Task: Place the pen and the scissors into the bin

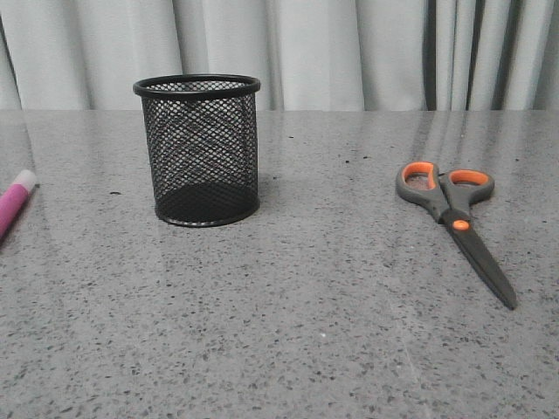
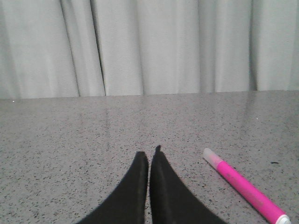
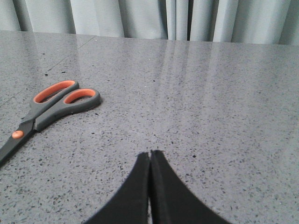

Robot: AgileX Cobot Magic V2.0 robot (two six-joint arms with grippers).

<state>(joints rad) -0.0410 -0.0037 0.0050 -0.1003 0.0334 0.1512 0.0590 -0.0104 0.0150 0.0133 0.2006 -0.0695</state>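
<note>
The black wire-mesh bin [image 1: 197,150] stands upright left of the table's middle and holds nothing that shows. The magenta pen [image 1: 14,206] with a pale cap lies flat at the left edge of the front view; it also shows in the left wrist view [image 2: 243,184], just beside my left gripper [image 2: 149,153], which is shut and empty. The scissors [image 1: 454,218] lie closed on the right, handles toward the curtain; they also show in the right wrist view [image 3: 44,109], off to one side of my right gripper [image 3: 150,153], which is shut and empty. Neither gripper shows in the front view.
The grey speckled table [image 1: 306,305] runs back to a pale curtain [image 1: 349,52] along its far edge. Nothing else lies on it.
</note>
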